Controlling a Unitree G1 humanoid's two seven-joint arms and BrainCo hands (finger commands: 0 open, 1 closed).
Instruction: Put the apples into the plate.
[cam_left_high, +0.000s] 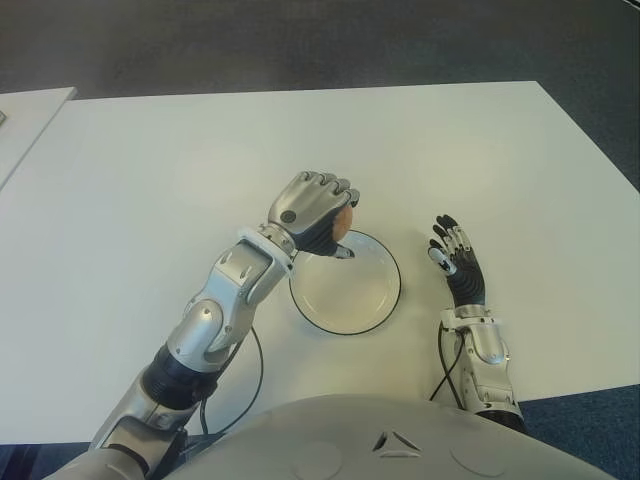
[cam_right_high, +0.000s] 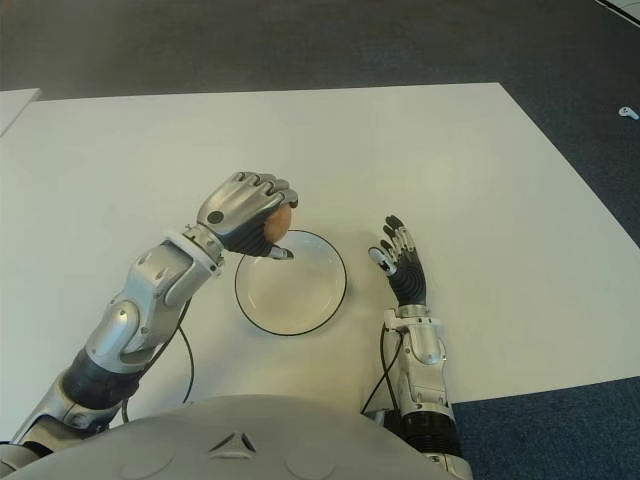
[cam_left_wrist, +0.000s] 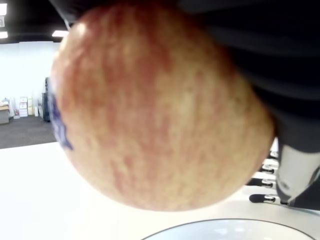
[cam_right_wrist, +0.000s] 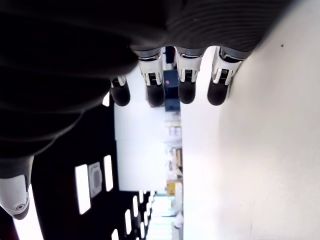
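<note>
Looking down from the head camera, I see a white table (cam_left_high: 150, 180) with little on it: a round white plate (cam_left_high: 345, 285) near my side of the table, a second white tabletop (cam_left_high: 25, 120) at the far left, and dark carpet (cam_left_high: 300, 40) beyond. A black cable (cam_left_high: 255, 375) loops on the table beside my left forearm, and another cable (cam_left_high: 440, 365) runs along my right wrist. Nothing lies between my left hand and the plate.

My left hand (cam_left_high: 318, 215) is held above the far-left edge of the plate, knuckles up, its fingers curled down around an apple (cam_left_high: 343, 222). From the head camera only a sliver of the fruit's reddish-yellow skin shows between the fingers (cam_left_high: 335, 190) and the thumb (cam_left_high: 343, 252). In the left wrist view the apple (cam_left_wrist: 160, 110) fills most of the frame, streaked red over yellow, with a bluish sticker (cam_left_wrist: 59, 125) on one side; dark finger parts press on it from above and to one side, and the plate's rim (cam_left_wrist: 230, 227) shows just beneath it. The apple is clear of the plate.

My right hand (cam_right_high: 400, 262) shows to the right of the plate, near it, fingers extended and holding nothing. The right wrist view shows those fingertips (cam_right_wrist: 187, 90) straight, side by side.
</note>
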